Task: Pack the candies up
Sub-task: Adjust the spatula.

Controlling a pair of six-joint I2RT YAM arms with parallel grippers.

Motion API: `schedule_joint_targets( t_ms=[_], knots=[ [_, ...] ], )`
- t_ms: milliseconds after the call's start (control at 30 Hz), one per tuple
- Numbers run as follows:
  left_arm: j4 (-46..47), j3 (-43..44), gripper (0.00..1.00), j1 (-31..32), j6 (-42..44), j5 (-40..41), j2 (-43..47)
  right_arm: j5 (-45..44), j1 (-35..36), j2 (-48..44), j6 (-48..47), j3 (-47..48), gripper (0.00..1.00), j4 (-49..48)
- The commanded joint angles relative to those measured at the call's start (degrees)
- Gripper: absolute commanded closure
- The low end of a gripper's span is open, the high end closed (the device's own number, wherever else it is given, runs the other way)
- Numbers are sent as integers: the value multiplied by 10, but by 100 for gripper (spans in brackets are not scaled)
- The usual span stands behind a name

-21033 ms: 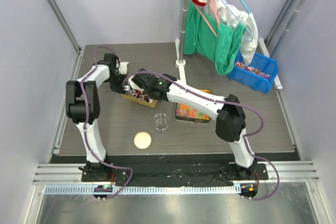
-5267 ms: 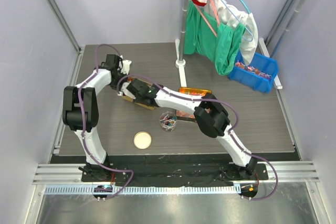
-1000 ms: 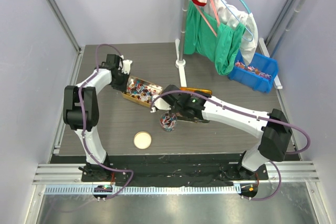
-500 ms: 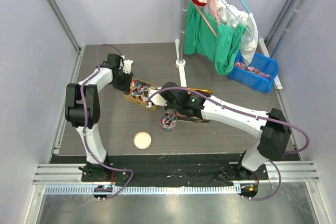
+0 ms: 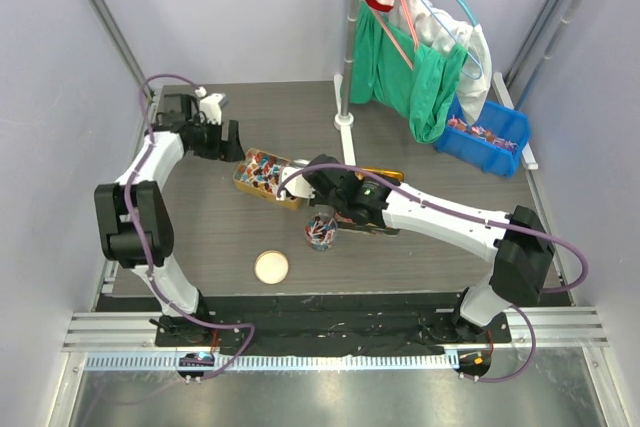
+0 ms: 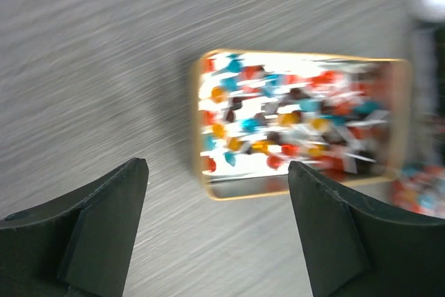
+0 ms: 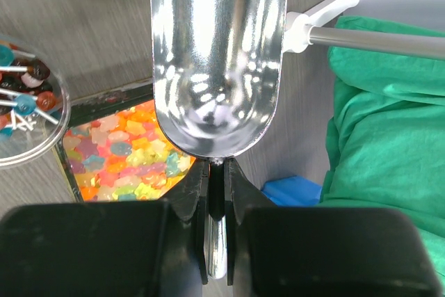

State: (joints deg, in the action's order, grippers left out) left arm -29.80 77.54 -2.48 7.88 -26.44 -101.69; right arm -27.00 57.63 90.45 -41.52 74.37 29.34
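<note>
Starting at the far left: finding the left gripper (image 5: 226, 139) spreading its jaws wide, gripping nothing, hovering just left of the tan tray (image 6: 197, 137) without touching it. Seeing the candies (image 6: 292, 119) lying heaped loose inside that tray, shining in red, blue, orange and dark colours on white sticks. Passing the round lid (image 5: 271, 267), lying flat near the front edge. Moving right: seeing the right gripper (image 7: 217, 172) clamping tight on the thin handle of the metal scoop (image 7: 215, 53), carrying it empty near the tray's right end and the clear jar (image 5: 320, 231). Noting more candies sitting in that jar, filling it only partway, at a guess. Judging each piece as being light and hard on a thin white stick, sliding and scattering easily, so proving awkward for pinching singly. Favouring running the scoop low under the heap along the tray floor, then lifting level. Expecting the light tray to be skidding under that push, so bracing its left rim. Further right, skirting the jelly pieces (image 7: 125, 161), not belonging to this job.
</note>
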Motion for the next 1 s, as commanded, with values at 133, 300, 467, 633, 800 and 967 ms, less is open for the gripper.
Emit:
schedule_joint_targets(
  t_ms=[133,300,467,633,800,967],
  knots=[
    [15,-22,25,-9,16,-394,29,-30,-1,24,16,4,99,-76],
    [-7,-20,34,1,43,-455,23,-39,2,46,20,17,99,-102],
    [-23,-17,37,20,61,-429,17,-41,5,68,26,46,99,-106],
    [-32,-12,37,57,70,-376,4,-44,12,85,26,63,99,-106],
    [-32,-8,38,80,74,-321,-11,-51,18,90,26,79,99,-101],
    [-28,-4,41,100,73,-266,-25,-52,22,87,26,87,99,-84]
  ],
)
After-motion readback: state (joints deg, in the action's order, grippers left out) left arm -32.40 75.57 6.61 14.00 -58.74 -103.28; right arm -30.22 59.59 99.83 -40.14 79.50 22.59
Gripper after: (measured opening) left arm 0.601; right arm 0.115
